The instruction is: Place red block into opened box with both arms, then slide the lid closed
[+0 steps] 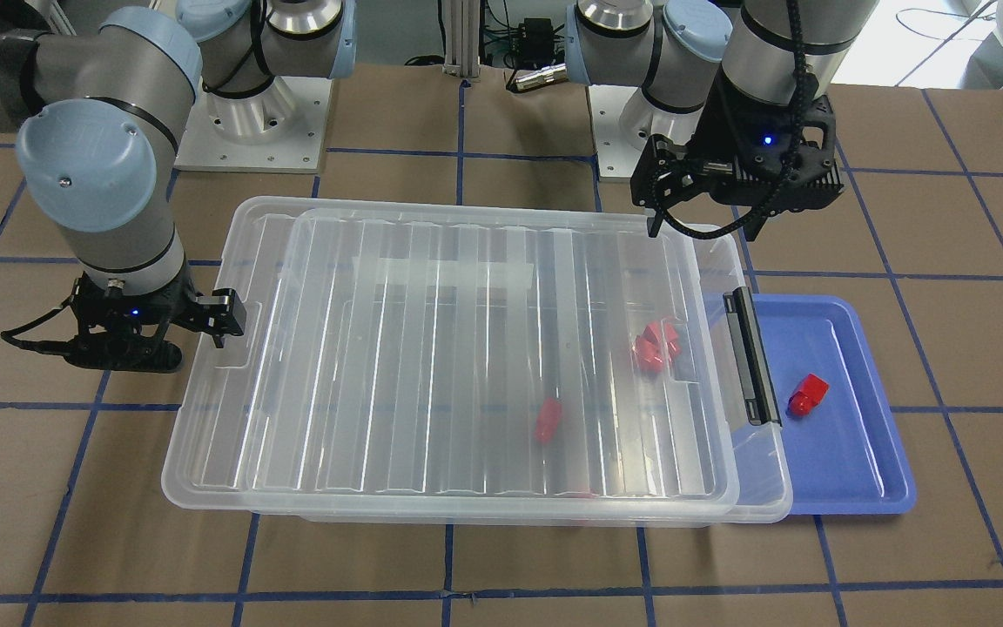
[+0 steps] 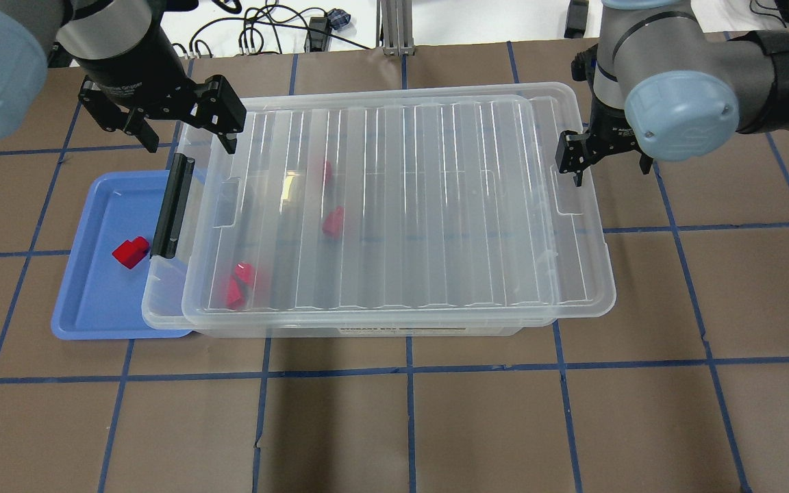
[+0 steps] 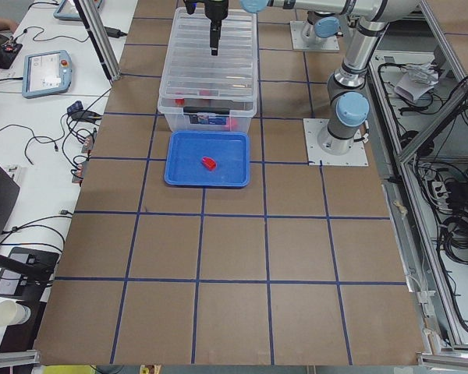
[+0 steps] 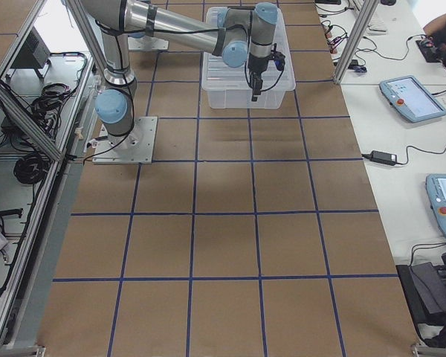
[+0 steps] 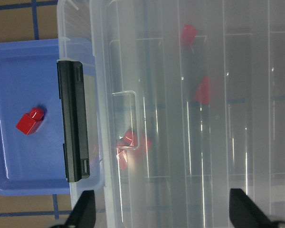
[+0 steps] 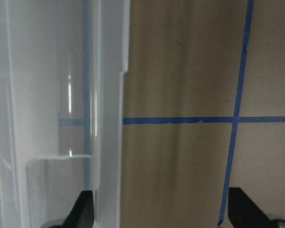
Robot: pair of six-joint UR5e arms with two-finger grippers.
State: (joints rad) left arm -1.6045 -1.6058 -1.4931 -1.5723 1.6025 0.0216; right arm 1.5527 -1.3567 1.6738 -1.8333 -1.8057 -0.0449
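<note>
Lid (image 2: 422, 205) sits on the box (image 2: 159, 309) and covers nearly all of it. In the overhead view I read it as shifted toward frame right, so a narrow strip of box shows uncovered at the black bar (image 2: 173, 205) end, frame left. That end overlaps the edge of the blue tray (image 2: 90, 301).

Red block (image 2: 131, 252), a cube with a short round stub, lies on the tray. It is outside the box, just beside the black bar.

Through the lid I see three more red things inside the box, all blurred. Two small red pieces lie near the middle. A larger red cluster (image 2: 237, 286) lies near the black-bar end. I cannot tell the small pieces' shapes.

Left gripper (image 2: 191, 142) hangs at upper left of the overhead view, over the far corner of the box by the black bar. Its fingers (image 5: 83, 211) are released and spread wide, grasping nothing. The left wrist view looks down between them at the bar, tray and lid.

Right gripper (image 2: 607, 163) is at the opposite short end, frame right. Its fingers (image 6: 83, 209) are released and spread wide. One is over the lid's rim near the recessed tab (image 2: 564, 198), the other over bare bench (image 2: 435, 424). I cannot tell whether the inner finger touches the plastic.
</note>
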